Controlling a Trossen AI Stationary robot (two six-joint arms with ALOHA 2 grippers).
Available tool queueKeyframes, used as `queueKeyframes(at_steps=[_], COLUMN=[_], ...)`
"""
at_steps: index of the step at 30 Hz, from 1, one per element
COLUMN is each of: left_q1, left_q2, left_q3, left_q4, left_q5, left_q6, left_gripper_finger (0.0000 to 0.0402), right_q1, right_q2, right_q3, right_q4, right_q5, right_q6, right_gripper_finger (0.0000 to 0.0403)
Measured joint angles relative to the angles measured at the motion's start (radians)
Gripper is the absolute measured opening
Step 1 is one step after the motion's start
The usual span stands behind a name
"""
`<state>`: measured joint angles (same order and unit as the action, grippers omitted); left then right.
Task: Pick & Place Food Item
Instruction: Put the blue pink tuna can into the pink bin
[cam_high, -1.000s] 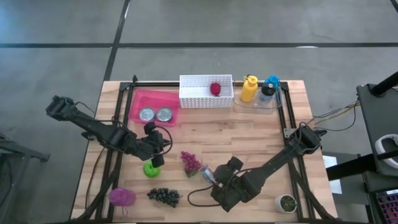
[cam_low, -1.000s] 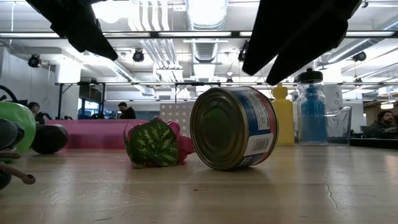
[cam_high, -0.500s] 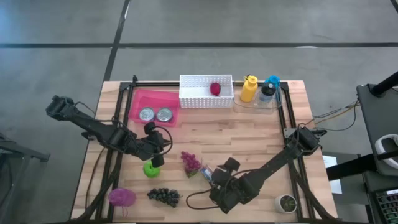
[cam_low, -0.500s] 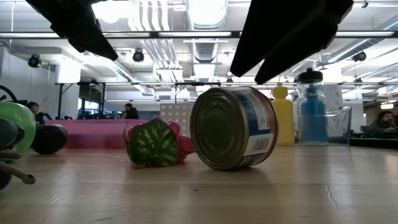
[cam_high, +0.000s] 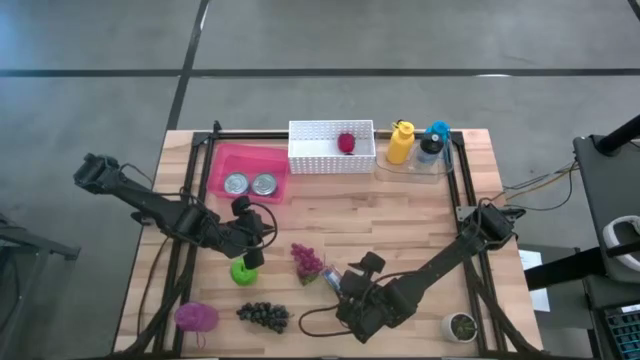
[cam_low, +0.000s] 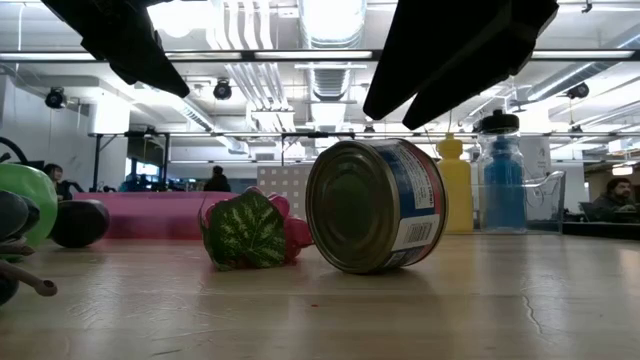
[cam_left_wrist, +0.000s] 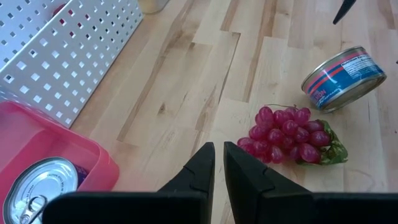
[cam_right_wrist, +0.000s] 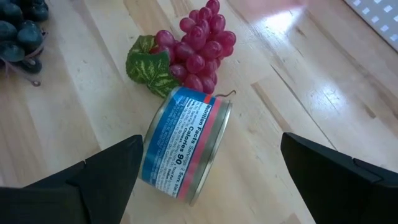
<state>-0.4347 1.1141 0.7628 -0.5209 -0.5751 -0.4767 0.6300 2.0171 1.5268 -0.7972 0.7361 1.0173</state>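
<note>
On the left, the left hand (cam_high: 249, 258) hangs just above the green apple (cam_high: 242, 271), its fingers (cam_left_wrist: 202, 169) nearly touching and holding nothing. Beside it on the counter (cam_high: 400, 210) lies a bunch of red grapes (cam_high: 306, 261) with a leaf.

Just right of the grapes lies the likely object of the task, a tin can (cam_right_wrist: 185, 153) tipped on its side, its curved wall resting on the wood. The right hand (cam_right_wrist: 211, 177) hovers over it, spread wide and empty, one finger to each side of the can.

The can looks rigid and fairly heavy for its size, with a smooth paper label and metal rims. My judgement is that it could roll away if nudged on its curved wall, so the better hold is across the two flat ends, or squarely across the wall with both fingers meeting it together. It will not crush.

The blue and pink label reads "Nutrition Facts" and "Calories 90"; the smaller print is illegible, and no brand name shows.
</note>
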Motion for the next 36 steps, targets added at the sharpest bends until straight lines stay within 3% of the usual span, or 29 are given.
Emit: queueKeyframes(at_steps=[36], left_q1=[0.0], left_q2=[0.0], left_q3=[0.0], left_q4=[0.0], left_q5=[0.0], left_q6=[0.0], left_gripper_finger=[0.0039], right_q1=[-0.023], right_q2=[-0.002], right_q3=[-0.056], right_q4=[0.089], right_q5=[0.024], right_q6=[-0.027], right_gripper_finger=[0.038])
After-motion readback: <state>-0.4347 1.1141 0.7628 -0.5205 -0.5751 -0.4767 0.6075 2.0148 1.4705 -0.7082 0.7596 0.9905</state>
